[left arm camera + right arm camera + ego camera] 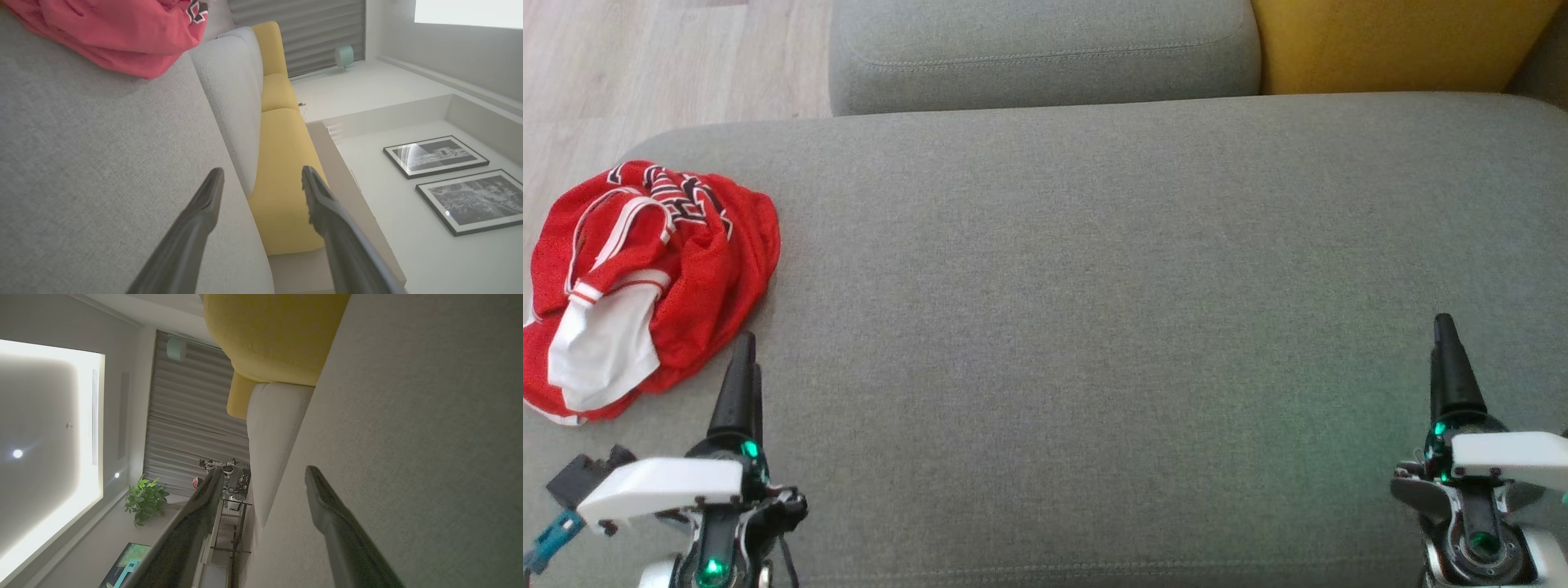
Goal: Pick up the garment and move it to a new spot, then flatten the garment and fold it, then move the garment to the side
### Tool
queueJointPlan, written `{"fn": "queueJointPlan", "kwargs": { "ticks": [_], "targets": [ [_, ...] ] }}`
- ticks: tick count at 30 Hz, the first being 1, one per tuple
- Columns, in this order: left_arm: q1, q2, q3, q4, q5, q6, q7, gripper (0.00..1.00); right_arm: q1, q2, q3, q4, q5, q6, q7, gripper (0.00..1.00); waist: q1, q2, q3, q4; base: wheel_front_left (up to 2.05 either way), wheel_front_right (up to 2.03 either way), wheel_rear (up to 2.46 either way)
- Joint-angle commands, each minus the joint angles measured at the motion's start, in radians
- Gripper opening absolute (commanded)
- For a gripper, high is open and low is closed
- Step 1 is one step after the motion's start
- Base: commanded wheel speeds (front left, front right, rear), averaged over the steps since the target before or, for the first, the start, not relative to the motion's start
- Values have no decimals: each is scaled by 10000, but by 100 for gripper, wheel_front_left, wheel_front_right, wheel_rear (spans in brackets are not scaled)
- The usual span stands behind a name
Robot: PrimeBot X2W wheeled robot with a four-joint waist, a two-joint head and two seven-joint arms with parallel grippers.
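Observation:
The garment (645, 278), a red jersey with white trim and black lettering, lies crumpled at the left end of the grey sofa seat (1094, 286). In the left wrist view the garment (118, 32) fills the top left corner. My left gripper (742, 359) hovers just right of the garment's near edge, open with nothing between its fingers (208, 200). My right gripper (1447, 343) stands open and empty over the seat's right side, far from the garment; its fingers (322, 498) are spread apart in the right wrist view.
A grey back cushion (1045, 49) and a yellow cushion (1396, 41) line the far side of the seat. Wooden floor (645, 65) shows past the sofa's left end. The seat's broad middle is bare grey fabric.

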Motion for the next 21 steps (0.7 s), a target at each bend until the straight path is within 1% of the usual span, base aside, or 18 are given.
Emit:
{"fn": "queueJointPlan", "kwargs": {
  "ticks": [1,12,21],
  "targets": [
    [-566,169,43,-436,293,-28,-91,100,-543,-206,83,-435,-301,-2,-125,100,0,0,-5,-2,0,0,0],
    [-539,351,-309,-934,2489,15,-412,100,-553,-332,437,-1062,-2642,-2,-233,100,0,0,-59,3,0,0,0],
    [-414,613,-634,-1242,4153,220,-676,100,-436,-365,717,-1268,-4078,-3,-304,100,0,0,-96,-4,0,0,0]
  ]
}}
